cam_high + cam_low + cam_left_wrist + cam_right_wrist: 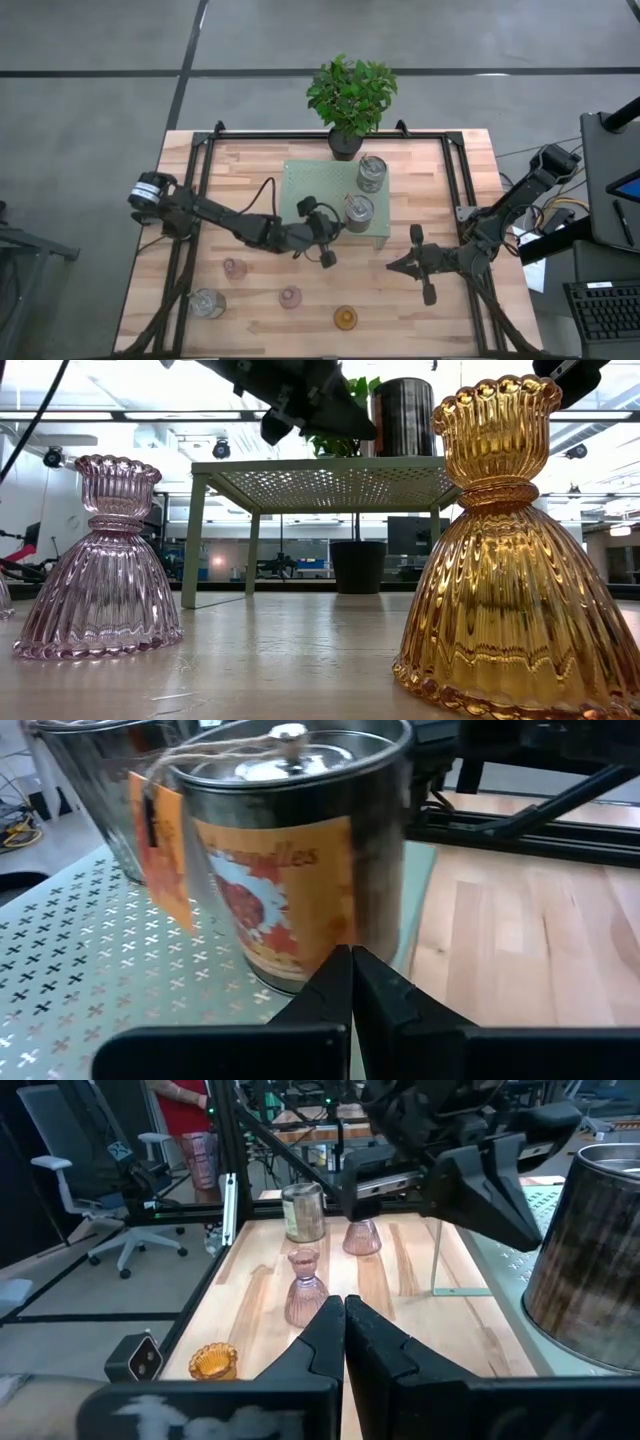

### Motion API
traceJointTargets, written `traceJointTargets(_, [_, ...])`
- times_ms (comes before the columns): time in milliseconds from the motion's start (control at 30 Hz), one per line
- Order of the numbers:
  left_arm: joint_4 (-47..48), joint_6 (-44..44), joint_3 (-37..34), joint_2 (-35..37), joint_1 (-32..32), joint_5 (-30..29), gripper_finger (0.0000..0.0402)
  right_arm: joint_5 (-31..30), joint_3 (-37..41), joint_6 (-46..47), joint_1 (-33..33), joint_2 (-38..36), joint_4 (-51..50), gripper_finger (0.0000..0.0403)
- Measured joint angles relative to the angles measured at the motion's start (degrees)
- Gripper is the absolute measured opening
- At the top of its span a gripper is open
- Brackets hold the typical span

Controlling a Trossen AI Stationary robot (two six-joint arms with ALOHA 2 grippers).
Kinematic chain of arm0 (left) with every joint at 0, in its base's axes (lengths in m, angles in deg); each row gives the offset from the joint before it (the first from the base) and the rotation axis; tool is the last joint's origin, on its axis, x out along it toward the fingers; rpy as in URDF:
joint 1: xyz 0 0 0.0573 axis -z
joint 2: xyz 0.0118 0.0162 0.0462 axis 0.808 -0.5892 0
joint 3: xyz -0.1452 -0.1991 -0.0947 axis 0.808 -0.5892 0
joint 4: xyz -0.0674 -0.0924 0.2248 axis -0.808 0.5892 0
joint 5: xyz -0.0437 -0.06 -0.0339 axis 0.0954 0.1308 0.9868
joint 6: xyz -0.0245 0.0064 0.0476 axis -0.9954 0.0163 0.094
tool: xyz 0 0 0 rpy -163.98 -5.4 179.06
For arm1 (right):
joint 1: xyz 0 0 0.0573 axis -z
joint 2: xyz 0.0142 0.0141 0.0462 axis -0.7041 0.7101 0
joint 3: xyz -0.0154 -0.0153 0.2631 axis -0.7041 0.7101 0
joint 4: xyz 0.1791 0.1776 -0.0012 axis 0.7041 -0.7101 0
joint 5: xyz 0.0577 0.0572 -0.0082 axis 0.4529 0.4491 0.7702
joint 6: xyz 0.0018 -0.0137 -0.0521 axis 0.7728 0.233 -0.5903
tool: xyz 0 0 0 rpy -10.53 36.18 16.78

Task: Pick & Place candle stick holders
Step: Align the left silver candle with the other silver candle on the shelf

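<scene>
- High view: left gripper [333, 238] closed, empty, beside a tin [359, 212] on the green stand [312, 190].
- Left wrist view alone shows that tin's orange label [275, 895].
- Right gripper [392, 265] closed, empty.

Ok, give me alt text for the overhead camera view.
Two dark arms reach over a wooden table, left gripper shut beside a metallic holder on a green rack, right gripper shut. A potted plant stands behind.
</scene>
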State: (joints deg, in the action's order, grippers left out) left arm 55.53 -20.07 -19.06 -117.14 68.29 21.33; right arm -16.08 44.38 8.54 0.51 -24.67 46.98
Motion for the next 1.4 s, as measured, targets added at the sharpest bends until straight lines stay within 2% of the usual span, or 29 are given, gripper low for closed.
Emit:
traceJointTargets(333, [-3.1,-0.1,0.0,0.0,-2.4,1.8,0.0002,0.0,0.0,0.0,0.0,0.0,0.0,0.0008])
traceJointTargets(800, [-8.7,-0.5,-0.1,0.0,-5.4,8.3,0.0001,-0.4,0.0,-0.4,0.0,0.0,0.0,0.0008])
traceJointTargets(1333, [-10.0,-1.1,-0.1,0.0,-9.8,11.8,0.0000,-0.7,0.0,-0.6,0.0,0.0,-0.2,0.0008])
traceJointTargets(1400, [-9.6,-1.5,-0.1,0.0,-9.8,13.9,0.0000,-0.7,0.0,-0.6,0.0,0.0,-0.2,0.0008])
